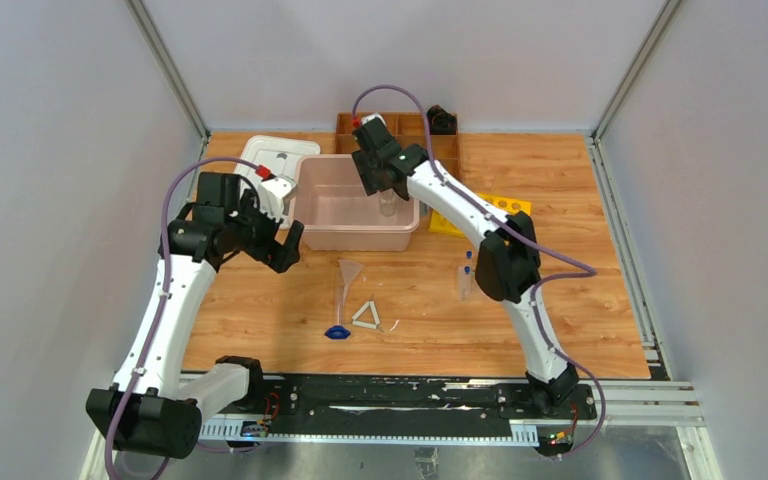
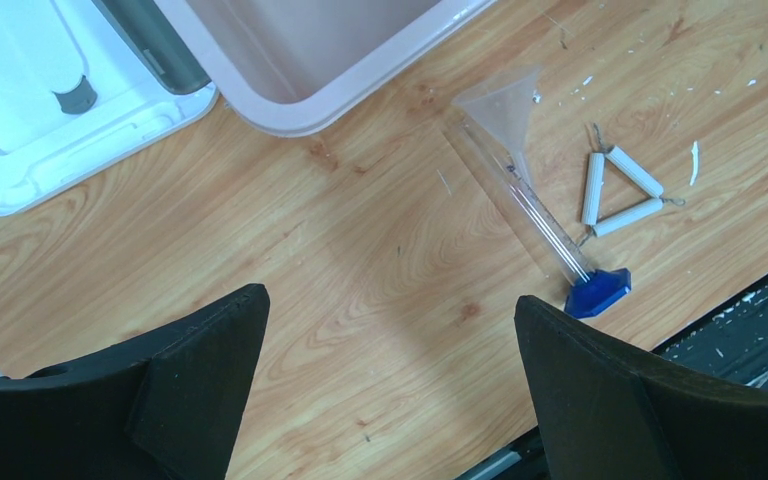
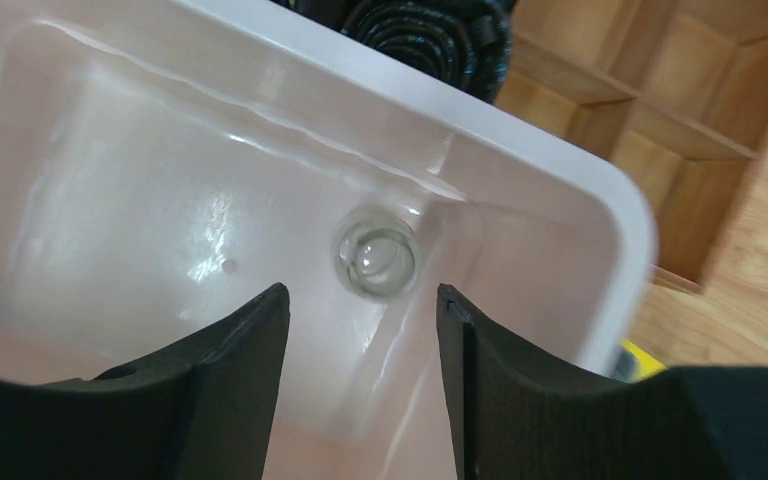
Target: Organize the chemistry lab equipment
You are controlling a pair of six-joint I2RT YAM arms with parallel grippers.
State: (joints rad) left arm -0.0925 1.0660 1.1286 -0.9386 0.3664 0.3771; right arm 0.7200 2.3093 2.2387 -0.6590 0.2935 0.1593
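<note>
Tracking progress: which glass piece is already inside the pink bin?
The small round glass vessel under the right hand; funnel and blue-based cylinder are on the table.

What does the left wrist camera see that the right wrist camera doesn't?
Only the left wrist view: the funnel, the white triangle, a blue-based tube and a white lid, all on the table. Only the right wrist view: a clear glass jar standing inside the bin, the wooden tray and a black coil. Both: the pink bin.
</note>
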